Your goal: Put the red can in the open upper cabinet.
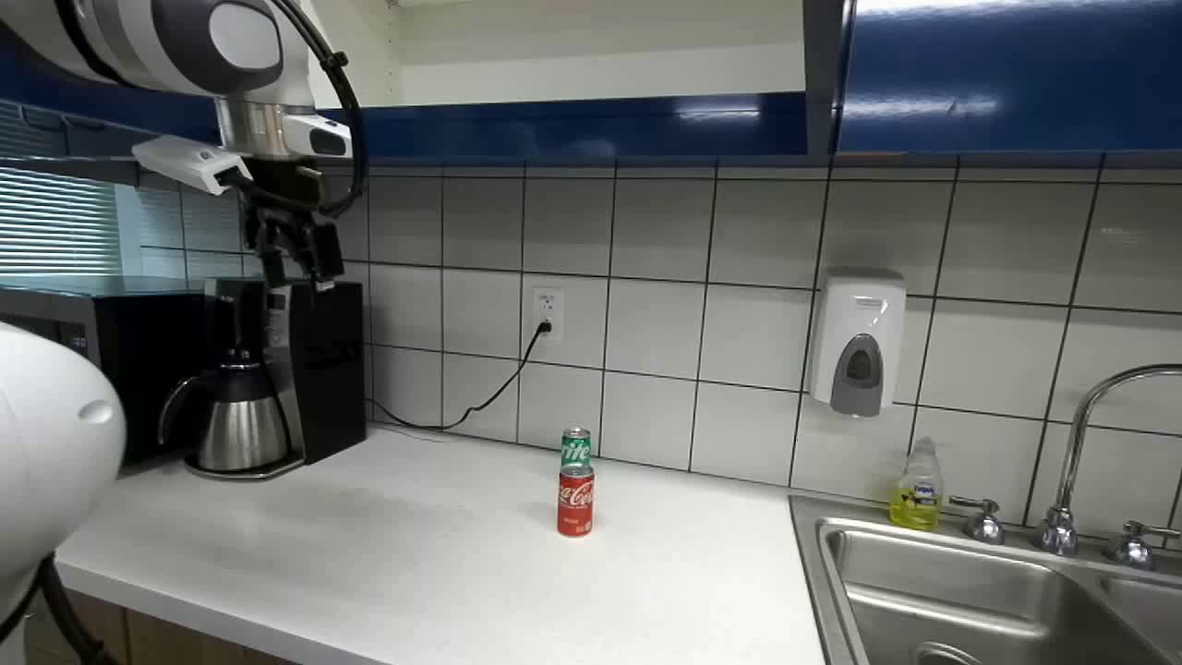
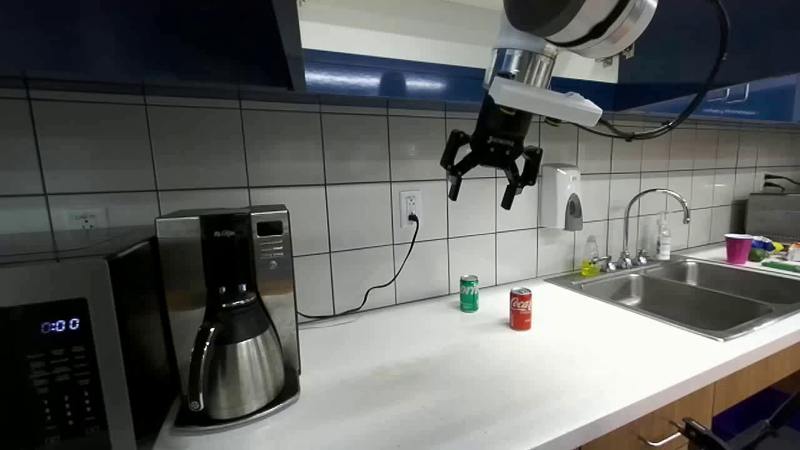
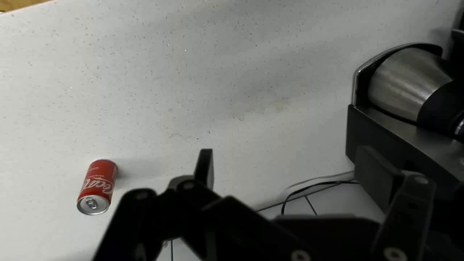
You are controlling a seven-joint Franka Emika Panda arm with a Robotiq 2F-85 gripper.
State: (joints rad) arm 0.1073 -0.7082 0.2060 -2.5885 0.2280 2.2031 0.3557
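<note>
Coke upright on white counter, near Sprite but apart; Sprite stands closer to tiled wall. Gripper hangs well above counter, jaws spread wide; wrist view puts Coke left of them. Cabinet overhead open. Both cans sit between sink and coffee maker.

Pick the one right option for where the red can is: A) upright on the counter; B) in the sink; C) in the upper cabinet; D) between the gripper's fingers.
A: in both exterior views the red can stands upright on the white counter, apart from the open gripper.
</note>
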